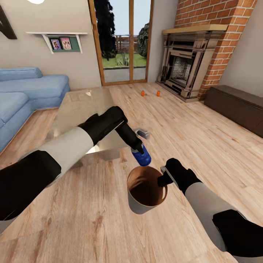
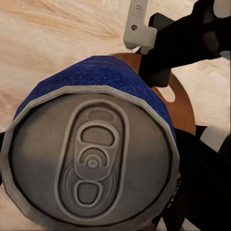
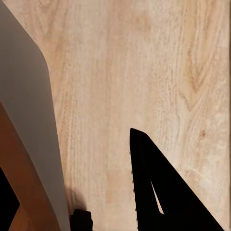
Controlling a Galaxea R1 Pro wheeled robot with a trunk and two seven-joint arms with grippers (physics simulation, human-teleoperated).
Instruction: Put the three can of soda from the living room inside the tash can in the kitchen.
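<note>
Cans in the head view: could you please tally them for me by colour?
Orange cans on the floor by the fireplace: 2
Blue can held in the left pincer over the bin: 1
Total: 3 cans

A home's living room — a red-brick fireplace (image 1: 190, 62) with a dark carved surround stands in the far corner, beside a wood-framed glass door (image 1: 122, 40) that looks out on a lawn and trees. A blue sofa (image 1: 25, 95) fills one side, and a wall shelf (image 1: 60, 41) above it carries framed photos. A glass-topped low table (image 1: 84, 109) sits on the light wood plank floor (image 1: 204, 138) — a long dark bench (image 1: 237, 107) lines the opposite wall.
</note>
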